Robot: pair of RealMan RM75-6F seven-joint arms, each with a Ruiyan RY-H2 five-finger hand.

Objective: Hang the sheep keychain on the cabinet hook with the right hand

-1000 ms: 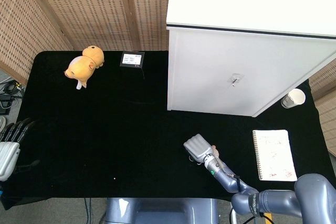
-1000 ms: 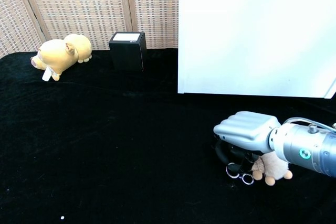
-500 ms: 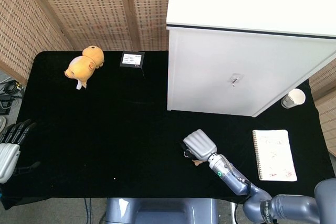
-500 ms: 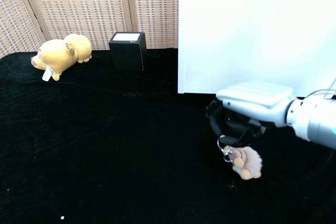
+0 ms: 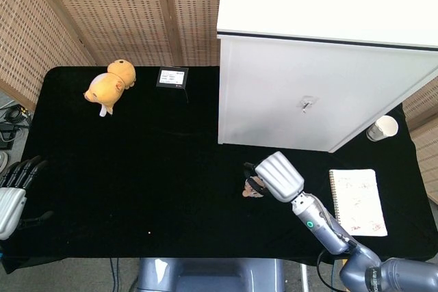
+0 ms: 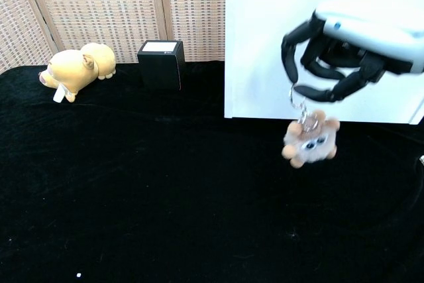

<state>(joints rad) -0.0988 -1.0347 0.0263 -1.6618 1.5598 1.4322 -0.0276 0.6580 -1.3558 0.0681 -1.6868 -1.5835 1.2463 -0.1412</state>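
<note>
The white cabinet (image 5: 321, 59) stands at the back right of the black table (image 5: 137, 169), its small hook (image 5: 306, 105) fixed on the front face that the head view shows. Off to the far left edge the left hand (image 5: 12, 193) rests idle with its fingers loosely apart and nothing in them. The right hand (image 6: 344, 51) has risen fast: a second ago it was low over the table with the toy on the cloth beneath it, half a second ago the toy was just clear of the cloth, and now the hand is up in front of the cabinet's face. It pinches the metal ring between dark fingertips (image 6: 308, 89), the remaining fingers curled around. The sheep keychain (image 6: 310, 142) dangles free below that pinch, clear of the table (slightly blurred in the chest view, so probably swinging). So the pick-up looks complete, and what remains is carrying the ring up and right to the hook, which is well apart from the toy.
</note>
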